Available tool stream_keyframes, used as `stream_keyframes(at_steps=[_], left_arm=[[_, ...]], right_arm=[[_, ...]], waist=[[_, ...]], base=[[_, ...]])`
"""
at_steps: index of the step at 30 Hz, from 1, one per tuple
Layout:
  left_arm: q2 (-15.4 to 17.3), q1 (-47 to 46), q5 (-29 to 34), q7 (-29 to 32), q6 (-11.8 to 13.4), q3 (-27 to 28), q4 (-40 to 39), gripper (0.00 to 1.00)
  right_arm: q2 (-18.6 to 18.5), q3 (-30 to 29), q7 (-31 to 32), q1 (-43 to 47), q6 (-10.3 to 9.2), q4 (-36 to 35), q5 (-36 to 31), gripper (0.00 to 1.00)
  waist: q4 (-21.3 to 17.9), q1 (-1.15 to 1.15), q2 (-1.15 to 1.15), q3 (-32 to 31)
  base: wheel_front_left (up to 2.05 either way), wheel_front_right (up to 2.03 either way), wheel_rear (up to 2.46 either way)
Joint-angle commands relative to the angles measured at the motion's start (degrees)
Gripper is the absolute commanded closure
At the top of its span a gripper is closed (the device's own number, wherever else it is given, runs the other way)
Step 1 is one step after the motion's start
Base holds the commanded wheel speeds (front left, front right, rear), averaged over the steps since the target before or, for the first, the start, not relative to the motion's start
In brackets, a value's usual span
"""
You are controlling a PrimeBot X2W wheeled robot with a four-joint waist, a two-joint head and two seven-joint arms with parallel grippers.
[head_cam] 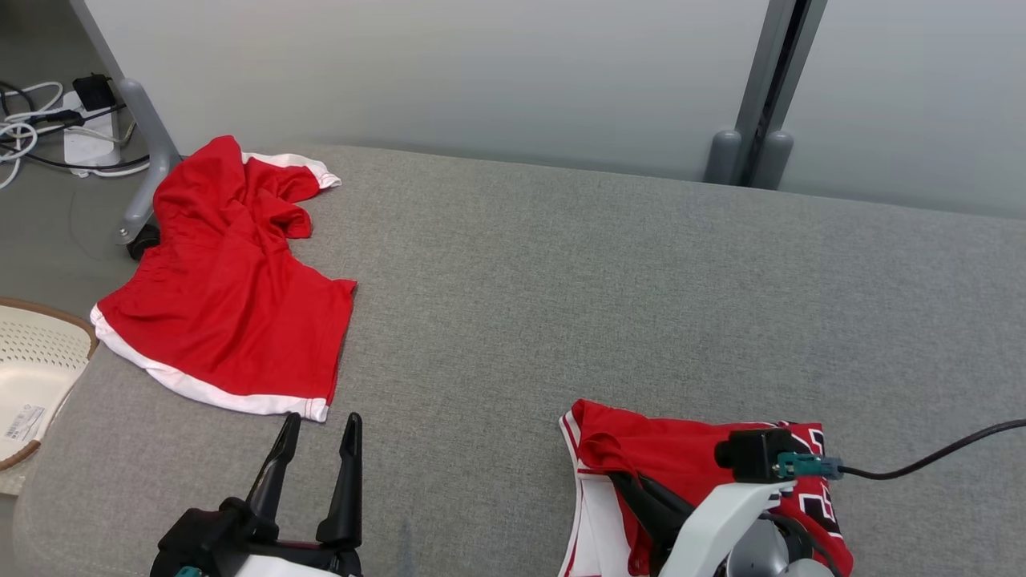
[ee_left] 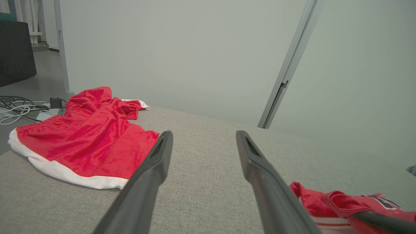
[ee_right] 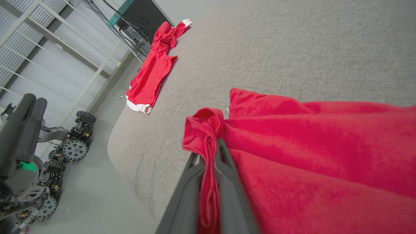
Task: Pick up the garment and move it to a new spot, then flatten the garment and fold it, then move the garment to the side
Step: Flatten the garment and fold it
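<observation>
I see the right tool closed tight on a bunched edge of the red jersey, with a fold of the cloth pinched between its two fingers. The jersey lies crumpled on the grey padded surface, at the near right side, under the right arm. The left tool stands wide open with nothing in it, at the near left. A pair of red shorts lies well apart from the jersey, at the far left edge.
</observation>
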Motion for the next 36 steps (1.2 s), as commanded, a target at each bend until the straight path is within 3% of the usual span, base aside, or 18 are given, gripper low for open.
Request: stream_keyframes(at_steps=[1, 2, 3, 4, 5, 11, 18, 23, 27, 32, 36], left_arm=[[0.16, -1.00, 0.14, -0.09, 0.17, 0.14, -0.02, 0.00], [0.17, -1.05, 0.03, -0.09, 0.29, 0.10, 0.02, 0.00], [0.17, -1.13, -0.07, -0.09, 0.30, 0.07, 0.07, 0.00], [0.17, -1.19, -0.19, -0.09, 0.35, 0.05, 0.10, 0.00], [0.17, -1.21, -0.24, -0.09, 0.38, 0.06, 0.12, 0.00], [0.18, -1.04, -0.27, -0.09, 0.52, 0.61, 0.04, 0.00], [0.18, -0.44, -0.34, -0.09, 0.77, 0.92, -0.11, 0.00], [0.18, 0.01, -0.41, -0.09, 0.89, 1.22, -0.41, 0.00], [0.17, 0.32, -0.38, -0.09, 0.84, 1.64, -0.62, 0.00], [0.18, 0.49, -0.50, -0.09, 0.64, 1.77, -0.74, 0.00], [0.18, 0.19, -0.39, -0.09, 0.51, 1.90, -0.79, 0.00]], right_arm=[[-0.07, 0.31, -0.63, -0.71, 0.03, 0.53, 0.41, 1.00], [0.00, 0.78, -0.67, -0.99, 0.03, 1.22, 0.66, 0.86], [0.06, 1.29, -0.84, -1.19, 0.03, 1.69, 0.88, 0.65], [0.12, 1.84, -0.87, -1.37, 0.03, 2.22, 1.30, 0.24], [0.14, 2.57, -0.78, -1.66, 0.03, 2.60, 1.59, 0.00], [-0.53, 4.18, -2.90, -3.16, 0.03, 0.57, 4.09, 0.00], [-3.93, 0.49, -5.91, -4.09, 0.03, -4.94, 4.94, 0.00], [-7.95, -7.12, -8.63, -3.90, 0.03, -8.55, 1.94, 0.00], [-10.00, -17.67, -11.28, -2.30, 0.03, -9.40, -3.67, 0.00], [-9.56, -24.92, -11.32, -0.62, 0.03, -9.33, -8.91, 0.00], [-8.71, -26.93, -10.53, 0.06, 0.03, -9.05, -12.51, 0.00]], waist=[[-0.08, 0.00, 0.00, 0.03], [-0.16, 0.00, 0.00, 0.06], [-0.27, 0.00, 0.00, 0.07], [-0.44, 0.00, 0.00, 0.06], [-0.64, 0.00, 0.00, 0.03], [-2.56, 0.00, 0.00, -0.36], [-4.80, 0.00, 0.00, -1.28], [-6.24, 0.00, 0.00, -2.03], [-6.79, 0.00, 0.00, -2.55], [-6.81, 0.00, 0.00, -2.79], [-6.72, 0.00, 0.00, -2.56]], base=[[0.00, 0.00, 0.00], [0.00, 0.00, 0.00], [0.00, 0.00, 0.00], [0.00, 0.00, 0.00], [0.00, 0.00, 0.00], [0.00, 0.00, 0.00], [0.00, 0.00, 0.00], [0.00, 0.00, 0.00], [0.00, 0.00, 0.00], [0.00, 0.00, 0.00], [0.00, 0.00, 0.00]])
